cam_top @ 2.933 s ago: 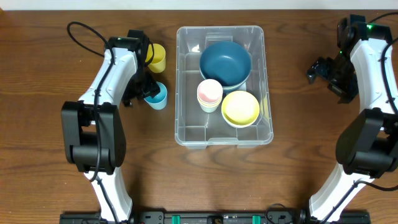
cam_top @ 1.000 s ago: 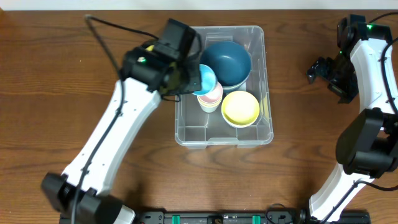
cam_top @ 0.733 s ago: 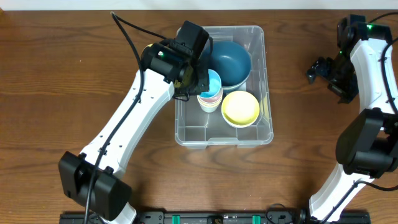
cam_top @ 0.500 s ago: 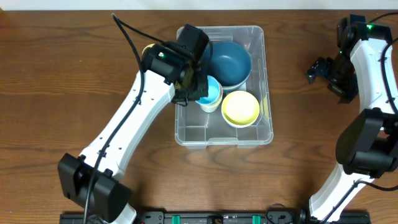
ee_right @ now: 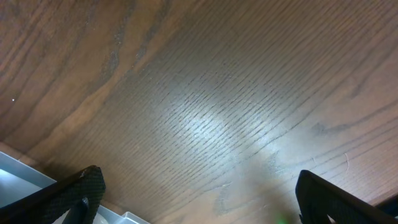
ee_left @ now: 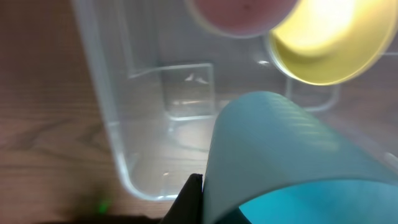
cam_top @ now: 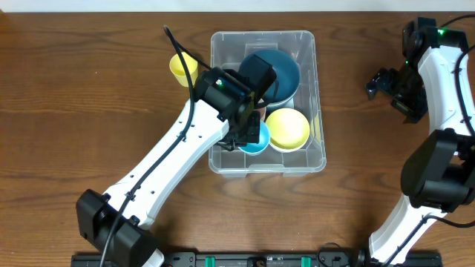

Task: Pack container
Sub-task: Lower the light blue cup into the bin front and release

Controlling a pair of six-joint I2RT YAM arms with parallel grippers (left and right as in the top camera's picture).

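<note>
closest to the left wrist camera, the left hand [cam_top: 249, 129] is clamped tight on the light blue cup [ee_left: 280, 155], which fills the lower right of that view. it sits inside the container [ee_left: 106, 112], over the bare patch of floor at the near left corner. we cannot tell whether its base touches that floor yet. we judge the step in hand to be setting this cup down. we want to bring it straight down onto that clear patch and keep it level. we let go only once the base rests flat, so it does not tip. just beyond it stand the pink cup [ee_left: 239, 15] and the yellow bowl [ee_left: 329, 43], so we keep the cup off both rims and off the side wall. we then lift the fingers straight up to avoid dragging it. farther in, the dark blue bowl [cam_top: 286, 70] fills the back of the container. the container itself sits mid tabletop [cam_top: 89, 89], between the arms. the yellow cup [cam_top: 181, 67] waits outside, just beside the far left corner, likely next. well off to the right, the right hand [cam_top: 380, 83] is spread wide and holds nothing
</note>
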